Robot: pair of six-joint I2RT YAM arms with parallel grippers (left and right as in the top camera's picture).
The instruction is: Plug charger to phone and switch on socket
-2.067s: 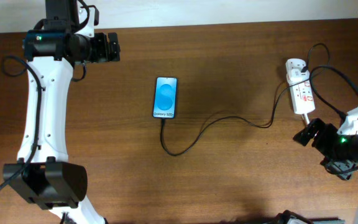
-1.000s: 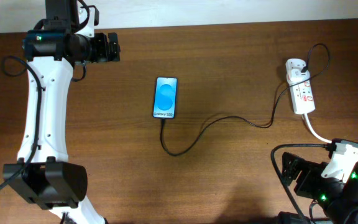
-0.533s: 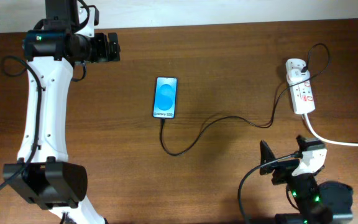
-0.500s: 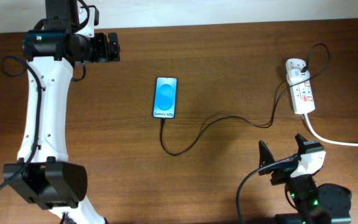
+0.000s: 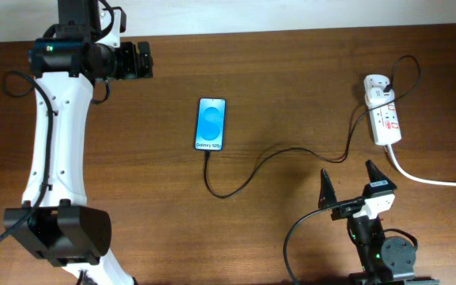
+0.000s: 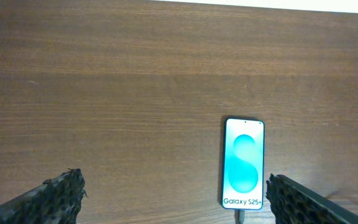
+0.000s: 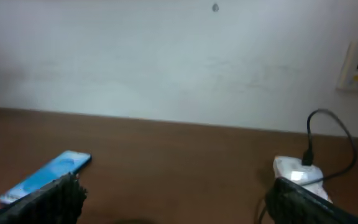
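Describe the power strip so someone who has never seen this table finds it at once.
On the brown wooden table, look to the upper right of the overhead view. There lies the white elongated power strip with red markings. A thin black cable runs from it to the blue-screened phone, but only the strip has a thick white cord trailing off.

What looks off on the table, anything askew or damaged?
Nothing stands out. The phone lies flat, screen lit, the charger running in loose curves from its bottom edge to the socket. The left gripper and the right gripper are open, holding nothing.
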